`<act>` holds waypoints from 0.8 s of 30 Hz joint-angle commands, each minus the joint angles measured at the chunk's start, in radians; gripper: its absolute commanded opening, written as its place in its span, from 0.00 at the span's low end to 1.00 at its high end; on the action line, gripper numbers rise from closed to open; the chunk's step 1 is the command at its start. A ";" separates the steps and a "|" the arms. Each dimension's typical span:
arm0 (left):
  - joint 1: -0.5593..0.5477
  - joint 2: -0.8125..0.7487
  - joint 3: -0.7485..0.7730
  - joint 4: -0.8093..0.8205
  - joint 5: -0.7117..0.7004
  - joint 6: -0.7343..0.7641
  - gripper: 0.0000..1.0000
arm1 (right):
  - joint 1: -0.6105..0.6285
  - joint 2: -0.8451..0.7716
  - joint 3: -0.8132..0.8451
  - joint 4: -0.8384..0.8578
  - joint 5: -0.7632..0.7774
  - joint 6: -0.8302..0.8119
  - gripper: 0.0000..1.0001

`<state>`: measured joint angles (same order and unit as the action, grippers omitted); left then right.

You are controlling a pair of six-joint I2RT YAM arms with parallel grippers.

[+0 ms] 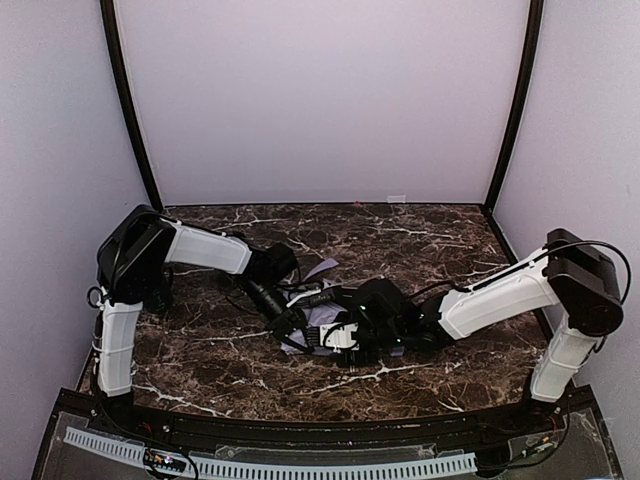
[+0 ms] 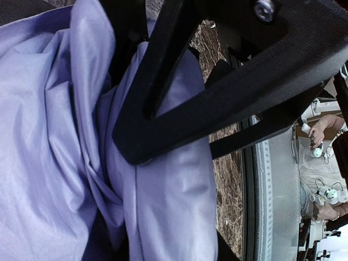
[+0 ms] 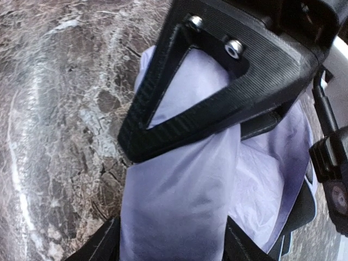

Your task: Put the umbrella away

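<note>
Both arms crowd mid-bench [image 1: 200, 350] over the collapsed umbrella [image 1: 322, 322]. The left hand [image 2: 163, 179] pinches a fold of lavender fabric, the right hand [image 3: 179, 185] clamps the bundle, probably gathering the canopy tight so it can be wrapped.

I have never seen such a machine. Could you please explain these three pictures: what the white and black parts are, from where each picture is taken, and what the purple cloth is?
These are two robot arms bolted at the near edge of a dark marble table. The overhead picture looks down from above and behind them. The other two come from cameras on each wrist, so black claw fingers fill them. The cloth is a folded umbrella lying on the table. The left claw and the right claw both meet it mid-table; each seems to grip its lavender fabric.
</note>
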<state>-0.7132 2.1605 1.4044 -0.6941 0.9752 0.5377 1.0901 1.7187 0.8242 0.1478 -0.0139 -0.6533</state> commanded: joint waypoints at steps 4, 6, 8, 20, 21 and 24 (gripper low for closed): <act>0.001 0.088 -0.038 -0.139 -0.031 -0.027 0.00 | 0.009 0.065 0.022 -0.010 0.017 0.024 0.40; 0.003 0.087 -0.027 -0.145 0.004 -0.018 0.00 | 0.008 0.081 0.033 -0.039 0.028 0.047 0.33; 0.008 0.078 -0.015 -0.138 0.011 -0.028 0.12 | 0.006 0.091 0.044 -0.082 0.031 0.067 0.22; 0.047 -0.514 -0.337 0.509 -0.264 -0.169 0.73 | -0.074 0.125 0.136 -0.439 -0.250 0.259 0.01; 0.047 -0.558 -0.378 0.562 -0.288 -0.164 0.73 | -0.080 0.134 0.147 -0.465 -0.267 0.276 0.01; 0.047 -0.659 -0.492 0.682 -0.329 -0.145 0.71 | -0.097 0.168 0.172 -0.521 -0.313 0.311 0.01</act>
<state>-0.6693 1.6146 1.0237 -0.2565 0.7525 0.3912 1.0134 1.8011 0.9993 -0.0982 -0.2050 -0.4438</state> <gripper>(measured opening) 0.716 0.366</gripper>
